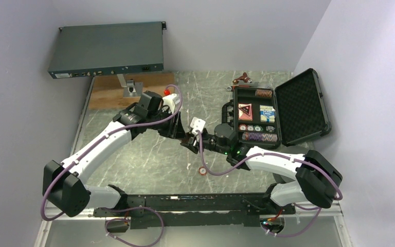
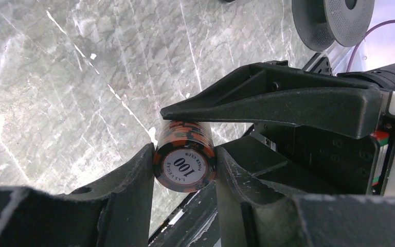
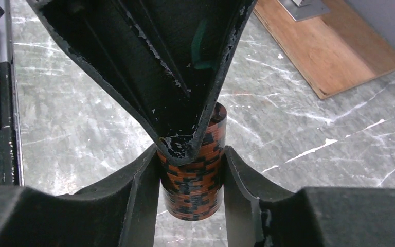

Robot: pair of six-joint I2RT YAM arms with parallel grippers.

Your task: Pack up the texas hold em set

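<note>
A: Orange-and-black chip stack (image 2: pixel 185 167), location?
B: Over mid-bench (image 1: pixel 133 154). Left pincer (image 2: pixel 184 153) clamps it; right pincer (image 3: pixel 190 154) clamps the same stack. Carrying case (image 1: pixel 301 110) lies open at right.

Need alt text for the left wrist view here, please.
A stack of orange-and-black poker chips, its end face marked 100, is clamped between the two fingers of the left hand over a grey marble table. A finger of the right hand reaches in from the right across the top of the stack.
</note>
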